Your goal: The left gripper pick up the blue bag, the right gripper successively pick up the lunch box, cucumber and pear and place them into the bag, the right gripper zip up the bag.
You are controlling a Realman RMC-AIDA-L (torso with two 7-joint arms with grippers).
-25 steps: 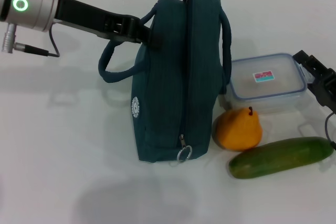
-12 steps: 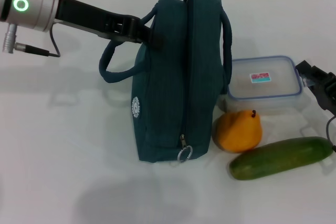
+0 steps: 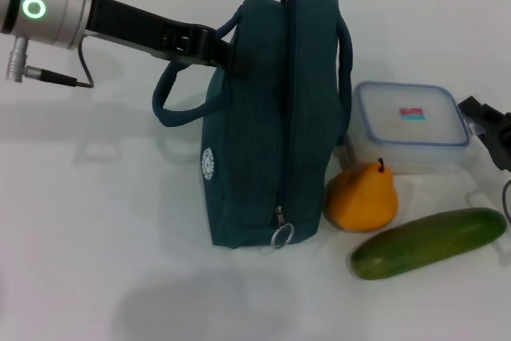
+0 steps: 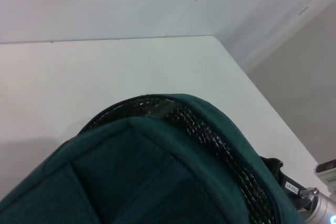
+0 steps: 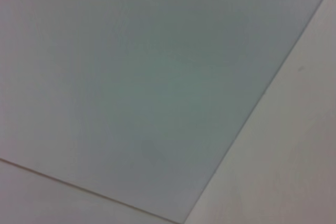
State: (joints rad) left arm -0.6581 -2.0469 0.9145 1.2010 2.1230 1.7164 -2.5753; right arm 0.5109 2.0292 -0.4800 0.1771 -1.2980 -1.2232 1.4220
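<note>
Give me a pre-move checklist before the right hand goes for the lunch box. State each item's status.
1. Left hand at the blue bag, by its top handle: ok; whether it grips, cannot tell.
2. Bag opening: zipper pull sits at the near end in the head view; foil lining shows in the left wrist view, how wide open cannot tell.
3. Lunch box lid on, nothing on top: ok.
4. Right hand just beside the box: ok; finger state cannot tell.
5. Pear sits right against the box's front: not ok.
6. Cucumber apart from the box: ok.
</note>
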